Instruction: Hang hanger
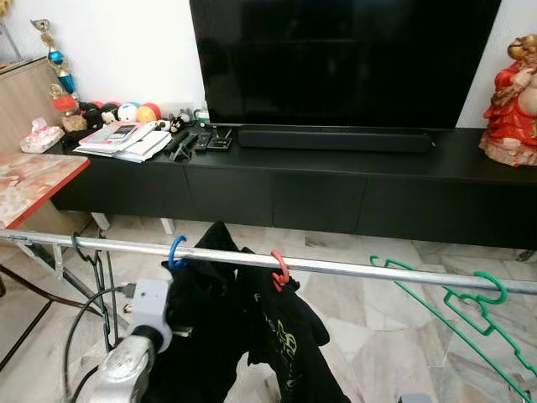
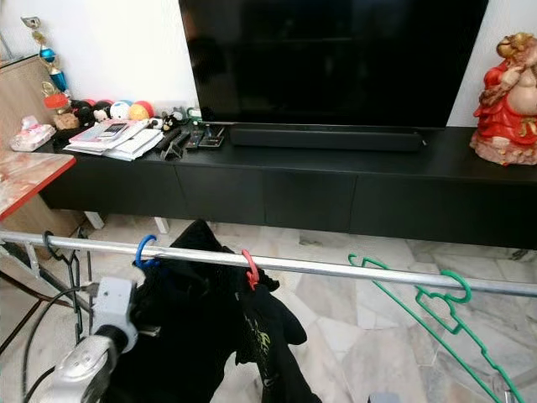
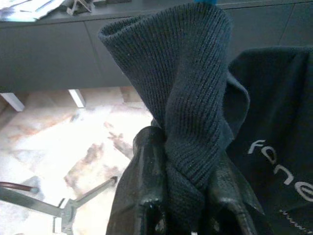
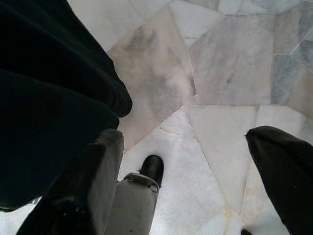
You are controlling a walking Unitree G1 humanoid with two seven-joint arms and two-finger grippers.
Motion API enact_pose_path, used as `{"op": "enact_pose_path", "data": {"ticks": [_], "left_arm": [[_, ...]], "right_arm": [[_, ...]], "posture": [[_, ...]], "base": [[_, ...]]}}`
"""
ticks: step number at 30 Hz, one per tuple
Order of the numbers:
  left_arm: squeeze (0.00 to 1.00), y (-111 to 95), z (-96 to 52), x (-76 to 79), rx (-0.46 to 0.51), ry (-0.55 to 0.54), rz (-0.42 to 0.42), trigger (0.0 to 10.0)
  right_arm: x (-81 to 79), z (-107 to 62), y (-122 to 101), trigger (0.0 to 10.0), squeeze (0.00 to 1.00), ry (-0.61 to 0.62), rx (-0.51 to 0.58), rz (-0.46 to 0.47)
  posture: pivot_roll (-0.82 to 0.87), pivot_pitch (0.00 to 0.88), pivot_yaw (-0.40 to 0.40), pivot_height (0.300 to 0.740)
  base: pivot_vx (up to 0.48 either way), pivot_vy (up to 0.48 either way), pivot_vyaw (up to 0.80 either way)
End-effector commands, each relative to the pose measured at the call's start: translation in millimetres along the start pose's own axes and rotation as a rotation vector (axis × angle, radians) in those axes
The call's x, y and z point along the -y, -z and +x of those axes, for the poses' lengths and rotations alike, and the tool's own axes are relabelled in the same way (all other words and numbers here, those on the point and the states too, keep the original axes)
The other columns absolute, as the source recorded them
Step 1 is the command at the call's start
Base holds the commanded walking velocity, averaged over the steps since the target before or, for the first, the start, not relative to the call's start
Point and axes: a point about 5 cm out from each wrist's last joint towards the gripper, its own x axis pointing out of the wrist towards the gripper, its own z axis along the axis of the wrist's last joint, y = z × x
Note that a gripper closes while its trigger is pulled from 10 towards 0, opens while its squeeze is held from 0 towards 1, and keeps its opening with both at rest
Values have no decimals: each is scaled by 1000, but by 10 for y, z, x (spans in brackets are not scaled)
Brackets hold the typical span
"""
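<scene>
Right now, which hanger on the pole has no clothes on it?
The green hanger, hooked at the right end of the metal pole, hangs bare. The blue hook and red hook both carry black clothes.

Dark garments (image 1: 243, 327) hang from blue (image 1: 175, 250) and red hangers (image 1: 279, 270) on a metal rail (image 1: 352, 267).

Green hanger (image 1: 470, 315) runs off the frame's edge.
</scene>
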Motion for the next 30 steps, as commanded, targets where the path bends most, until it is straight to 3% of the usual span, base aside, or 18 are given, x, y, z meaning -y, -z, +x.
{"op": "enact_pose_path", "data": {"ticks": [1,9,23,30], "left_arm": [[0,-84,57,-19,22,-11,2,10000],[0,-52,147,-106,-30,-82,-58,10000],[0,33,269,-132,-160,-98,-10,10000],[0,127,224,-121,-189,-89,13,10000]], "right_arm": [[-7,0,9,10000,0,-4,-7,-1],[-5,-1,13,10000,0,-9,-11,-13],[13,0,0,10000,0,-10,-13,-22],[11,2,-8,10000,0,-11,-12,-22]], "posture": [[58,0,41,740],[56,5,39,740],[55,19,29,740],[52,31,34,740]], "base": [[0,0,0],[0,0,0],[0,0,0],[0,0,0]]}}
